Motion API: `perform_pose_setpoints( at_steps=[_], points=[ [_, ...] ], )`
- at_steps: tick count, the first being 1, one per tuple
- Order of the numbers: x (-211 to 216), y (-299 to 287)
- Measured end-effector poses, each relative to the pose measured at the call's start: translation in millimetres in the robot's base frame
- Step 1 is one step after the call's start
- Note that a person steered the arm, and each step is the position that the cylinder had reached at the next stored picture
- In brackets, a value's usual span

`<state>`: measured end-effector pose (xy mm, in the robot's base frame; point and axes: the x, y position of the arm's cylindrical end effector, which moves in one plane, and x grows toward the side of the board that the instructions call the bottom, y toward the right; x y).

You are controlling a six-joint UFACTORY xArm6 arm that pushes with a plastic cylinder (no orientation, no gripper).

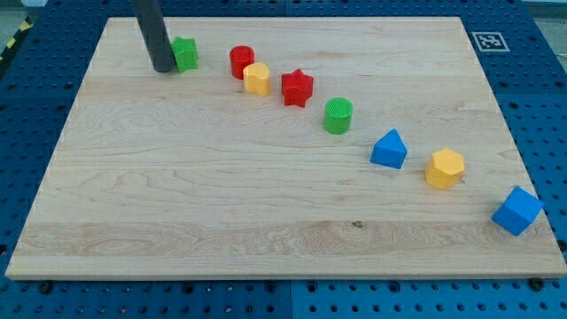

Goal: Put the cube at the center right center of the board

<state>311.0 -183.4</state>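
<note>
A blue cube [516, 211] sits near the board's right edge toward the view's bottom. My tip [164, 67] rests on the board at the upper left, touching or just left of a green star-like block [185, 53]. It is far from the blue cube. A diagonal line of blocks runs between them: a red cylinder [241, 60], a yellow block [257, 79], a red star [298, 88], a green cylinder [337, 116], a blue triangular block [389, 150] and a yellow hexagonal block [444, 168].
The wooden board [221, 204] lies on a blue perforated table. A black-and-white marker tag [487, 41] is just off the board's upper right corner.
</note>
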Motion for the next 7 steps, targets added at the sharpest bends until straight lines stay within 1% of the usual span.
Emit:
perform_pose_setpoints(
  at_steps=[1, 2, 3, 4, 6, 7],
  points=[
    [0.0, 0.0],
    [25.9, -0.5],
    [84.1, 2.4],
    [140.7, 39.4],
    [191.3, 215.4],
    [237.0, 288.9]
  ],
)
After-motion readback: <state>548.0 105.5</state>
